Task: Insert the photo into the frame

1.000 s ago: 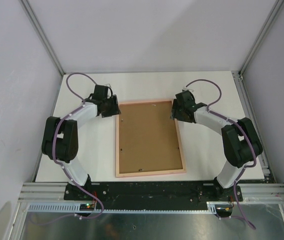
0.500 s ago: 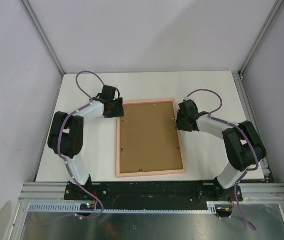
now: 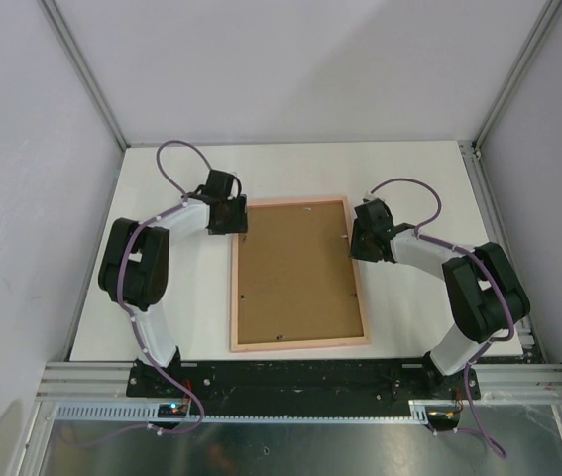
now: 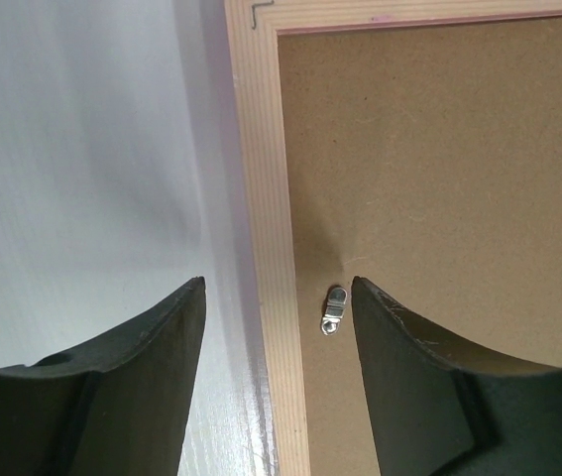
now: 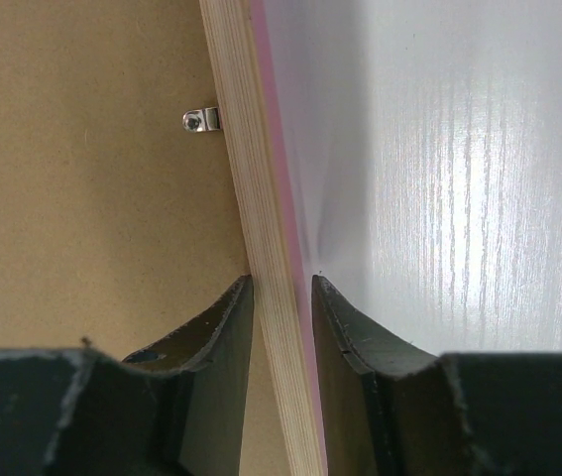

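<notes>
Over the last second both arms have closed in on the frame (image 3: 298, 343), which lies back-up in the middle of the worktop (image 3: 419, 178). The left gripper (image 3: 233, 220) had been hanging off the frame's far left corner. It has now slid inward and sits over the left rail near that corner. The right gripper (image 3: 356, 238) has come a little nearer along the right rail and dropped onto it.

The left wrist view shows that gripper spread wide and straddling the rail. One finger is outside the frame over bare worktop, the other inside over the brown board (image 3: 295, 273), and neither is touching anything as far as I can tell. A small metal clip (image 4: 334, 309) lies on the board just inside the rail, between the fingers.

The right wrist view shows that gripper drawn narrow with the right rail between its fingers. They look pressed against both faces of the rail, so I read it as pinching the frame. A second clip (image 5: 202, 120) sits just inside that rail, further along.

I can't see the photo in any view. It isn't on the worktop around the frame, and with the board in place I can't tell whether it lies underneath.

My reading is that the right arm is steadying the frame while the left lines up on the clip, so the back may be about to be worked on.
</notes>
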